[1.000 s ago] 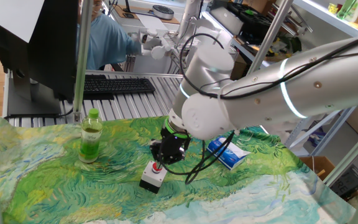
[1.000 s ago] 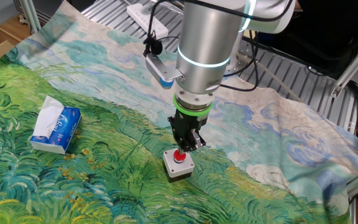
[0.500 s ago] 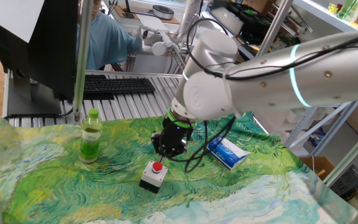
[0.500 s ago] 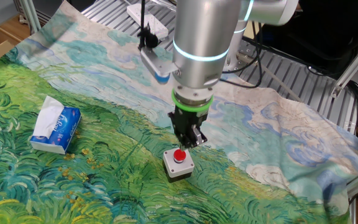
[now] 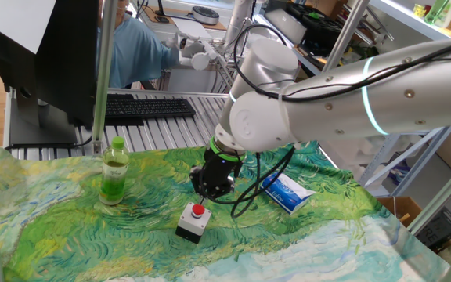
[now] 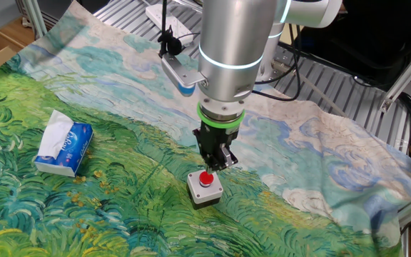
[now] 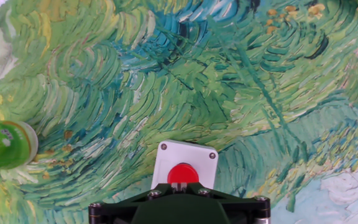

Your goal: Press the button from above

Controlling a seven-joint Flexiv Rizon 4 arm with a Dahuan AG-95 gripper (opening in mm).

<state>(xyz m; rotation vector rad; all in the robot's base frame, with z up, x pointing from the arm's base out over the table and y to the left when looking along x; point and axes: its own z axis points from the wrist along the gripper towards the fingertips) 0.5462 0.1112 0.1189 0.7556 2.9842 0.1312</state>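
The button, a red cap (image 5: 199,210) on a small white box, sits on the painted green cloth near the middle of the table. It also shows in the other fixed view (image 6: 206,178) and at the bottom of the hand view (image 7: 183,173). My gripper (image 5: 210,188) hangs just above the cap, a small gap off it, seen from the other side too (image 6: 215,161). In the hand view the fingertips (image 7: 180,185) sit together over the cap's near edge, holding nothing.
A green-liquid bottle (image 5: 115,172) stands left of the button, its side in the hand view (image 7: 2,144). A blue tissue pack (image 5: 286,193) lies to the right (image 6: 63,146). A keyboard (image 5: 143,107) and a person are behind the table.
One second ago the fingertips were down on the red cap. The gripper has since lifted a little and now hangs just above it. The button box has not moved.
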